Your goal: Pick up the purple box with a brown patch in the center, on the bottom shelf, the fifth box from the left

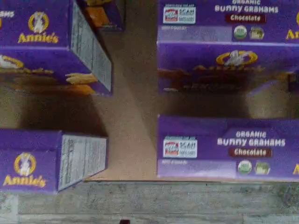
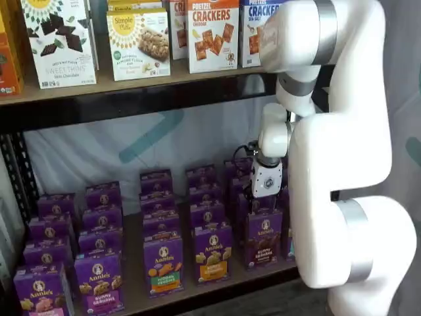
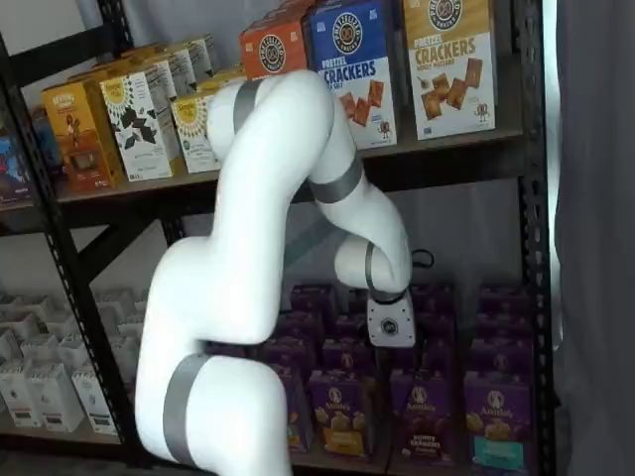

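The purple box with the dark brown cookie picture stands upright at the front of its column on the bottom shelf. It also shows in a shelf view. In the wrist view its top reads "Bunny Grahams Chocolate", with an identical box behind it. My gripper hangs on its white body just above and slightly behind that front box, and shows again in a shelf view. Its dark fingers barely stand out against the purple cartons. It stands open and holds nothing.
Columns of purple Annie's boxes fill the shelf, among them one with an orange-yellow patch and one with a teal patch. A strip of bare board separates two columns. The higher board carries cracker boxes. A black upright stands at the right.
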Robot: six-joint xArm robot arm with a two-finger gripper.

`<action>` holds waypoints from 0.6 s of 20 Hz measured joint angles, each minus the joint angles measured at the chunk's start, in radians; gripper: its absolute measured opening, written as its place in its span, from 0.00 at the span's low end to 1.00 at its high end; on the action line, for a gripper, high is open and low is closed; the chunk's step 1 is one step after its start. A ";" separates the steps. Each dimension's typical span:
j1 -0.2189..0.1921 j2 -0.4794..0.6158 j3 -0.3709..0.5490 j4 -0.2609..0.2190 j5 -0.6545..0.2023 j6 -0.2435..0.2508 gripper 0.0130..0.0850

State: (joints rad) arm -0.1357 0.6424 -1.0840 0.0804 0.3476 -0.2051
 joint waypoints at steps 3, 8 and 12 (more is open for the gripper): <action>-0.011 0.037 -0.047 0.017 0.016 -0.026 1.00; -0.028 0.090 -0.109 0.020 0.023 -0.045 1.00; -0.040 0.127 -0.157 0.036 0.028 -0.072 1.00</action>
State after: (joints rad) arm -0.1754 0.7696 -1.2406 0.1166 0.3756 -0.2772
